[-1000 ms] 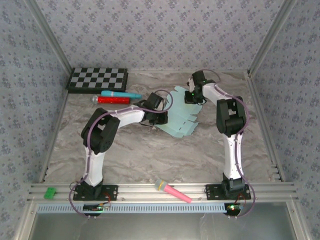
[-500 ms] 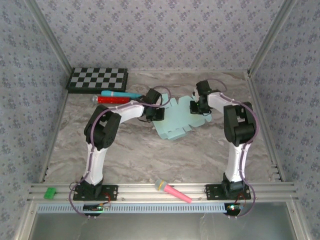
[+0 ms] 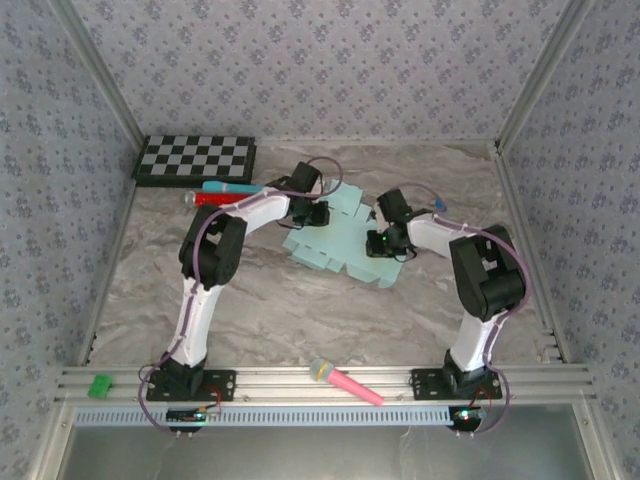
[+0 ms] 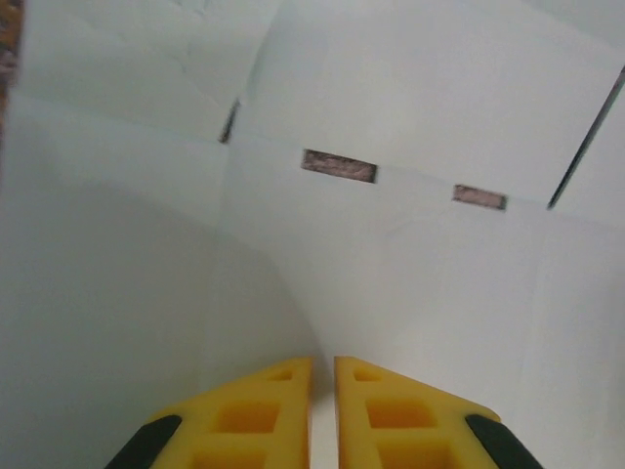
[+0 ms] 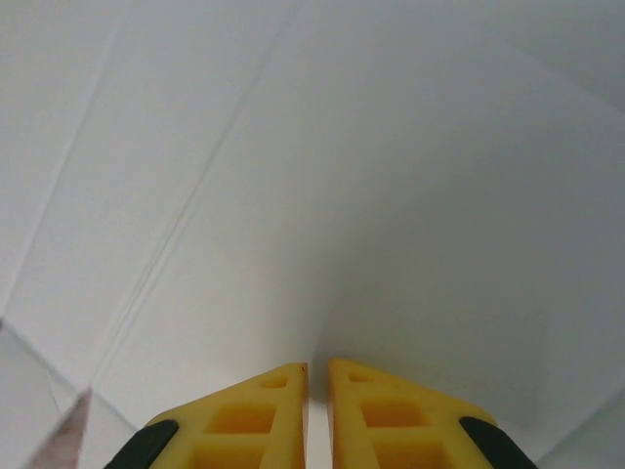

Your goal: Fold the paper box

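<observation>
The paper box (image 3: pixel 340 245) is a pale aqua die-cut sheet lying spread flat on the marbled table, mid-back. My left gripper (image 3: pixel 318 214) is at its far left edge and my right gripper (image 3: pixel 380 243) at its right side. From the left wrist, the yellow fingers of the left gripper (image 4: pixel 323 360) stand a narrow slit apart over the sheet (image 4: pixel 420 274), which carries two small slots. The right gripper (image 5: pixel 317 364) also shows a narrow slit, with creased card (image 5: pixel 342 195) right beneath. Neither pair of fingers clamps the card.
A black-and-white checkerboard (image 3: pixel 196 158) lies at the back left, with a teal pen (image 3: pixel 240 187) and a red marker (image 3: pixel 222 199) just in front of it. A pink toy microphone (image 3: pixel 345 382) rests on the front rail, a green block (image 3: pixel 99 385) at its left end.
The sheet turned clockwise and still lies flat, shifted left. The right gripper swung nearer, the left gripper moved back. Both pairs of jaws parted slightly.
</observation>
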### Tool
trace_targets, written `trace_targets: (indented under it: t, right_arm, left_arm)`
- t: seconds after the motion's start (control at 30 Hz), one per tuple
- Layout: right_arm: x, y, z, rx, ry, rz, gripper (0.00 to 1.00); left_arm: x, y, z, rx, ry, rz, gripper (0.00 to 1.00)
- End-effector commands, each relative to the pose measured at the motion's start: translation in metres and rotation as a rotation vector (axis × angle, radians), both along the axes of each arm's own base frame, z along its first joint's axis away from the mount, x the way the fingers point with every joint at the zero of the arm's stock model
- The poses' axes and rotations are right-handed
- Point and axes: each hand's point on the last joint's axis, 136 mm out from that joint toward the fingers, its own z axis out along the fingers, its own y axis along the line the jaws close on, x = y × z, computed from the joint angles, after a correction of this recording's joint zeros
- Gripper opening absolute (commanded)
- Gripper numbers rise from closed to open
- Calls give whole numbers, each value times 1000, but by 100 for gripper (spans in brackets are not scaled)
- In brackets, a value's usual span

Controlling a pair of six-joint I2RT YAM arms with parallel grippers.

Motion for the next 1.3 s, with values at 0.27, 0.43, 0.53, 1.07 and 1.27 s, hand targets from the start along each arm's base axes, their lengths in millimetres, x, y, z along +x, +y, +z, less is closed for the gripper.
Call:
trace_targets:
  t: [0.27, 0.43, 0.53, 1.07, 1.27]
  right_arm:
    - [5, 15, 54, 19, -140, 43, 17]
    - [22, -4, 52, -51, -141, 24, 18]
    - [30, -8, 46, -78, -128, 38, 18]
    - [17, -20, -11, -138, 0, 25, 16]
    - [-14, -17, -20, -147, 35, 29, 17]
  left_arm:
    - [-22, -11, 50, -42, 1, -85, 29]
    - [-35, 11, 54, -7, 1, 0, 31]
    - [-45, 18, 44, -8, 25, 36, 27]
    - [-60, 33, -12, 61, 128, 128, 0]
    - [-56, 30, -28, 86, 141, 101, 0]
